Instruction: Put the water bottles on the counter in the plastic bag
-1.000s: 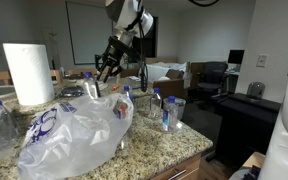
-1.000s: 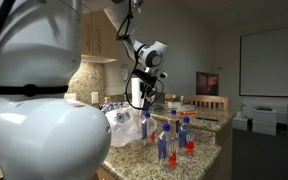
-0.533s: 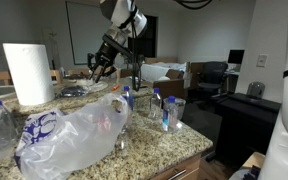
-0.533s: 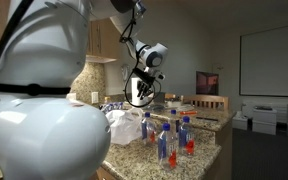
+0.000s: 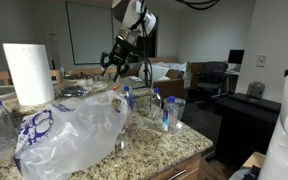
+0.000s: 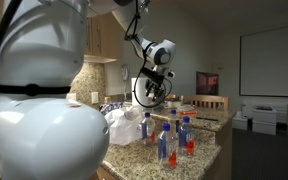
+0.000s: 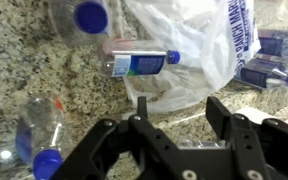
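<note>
The gripper [image 5: 117, 63] hangs in the air above the worktop [image 5: 179, 143], over the far end of the bag [image 5: 69, 130]. Its jaws stand apart, and from the wrist view there is nothing between them; they touch neither bag nor bottle.

The bag lies crumpled across the worktop, blue lettering showing, with a tall paper roll [image 5: 27, 72] standing behind it. Several bottles [image 5: 169, 110] stand upright just beside the bag toward the worktop's corner, and in an exterior view three of them [image 6: 165, 140] show in a close group in front.

Looking down from the wrist, one bottle [image 7: 136, 62] lies on its side on the granite, its blue cap against the bag's edge; I can't tell whether any of it is inside. A second [image 7: 39, 128] stands upright well apart from the bag, and a third [image 7: 84, 17] stands near the first. More blue-labelled bottles [image 7: 272, 70] show past the bag's far side.
</note>
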`<action>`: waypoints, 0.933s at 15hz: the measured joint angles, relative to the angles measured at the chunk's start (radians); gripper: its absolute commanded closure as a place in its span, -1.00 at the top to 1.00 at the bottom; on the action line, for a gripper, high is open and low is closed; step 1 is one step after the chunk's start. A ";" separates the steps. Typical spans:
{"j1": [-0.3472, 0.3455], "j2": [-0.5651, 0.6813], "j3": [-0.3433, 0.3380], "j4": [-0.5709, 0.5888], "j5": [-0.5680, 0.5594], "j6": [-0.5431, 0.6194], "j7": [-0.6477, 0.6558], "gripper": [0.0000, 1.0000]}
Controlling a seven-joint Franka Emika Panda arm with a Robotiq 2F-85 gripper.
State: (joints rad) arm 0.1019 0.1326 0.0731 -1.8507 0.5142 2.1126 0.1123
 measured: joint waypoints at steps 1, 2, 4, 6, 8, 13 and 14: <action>-0.007 -0.007 -0.006 -0.015 -0.015 -0.013 0.004 0.96; -0.011 -0.014 -0.012 -0.026 -0.026 -0.039 0.006 0.99; -0.021 -0.025 -0.020 -0.035 -0.039 -0.118 0.007 1.00; -0.027 -0.034 -0.026 -0.036 -0.052 -0.205 0.007 1.00; -0.033 -0.041 -0.030 -0.035 -0.083 -0.288 0.013 1.00; -0.010 -0.087 -0.014 -0.174 -0.217 -0.203 0.091 1.00; -0.009 -0.085 -0.012 -0.172 -0.216 -0.204 0.091 1.00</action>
State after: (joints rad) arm 0.0933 0.0474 0.0613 -2.0226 0.2979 1.9086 0.2034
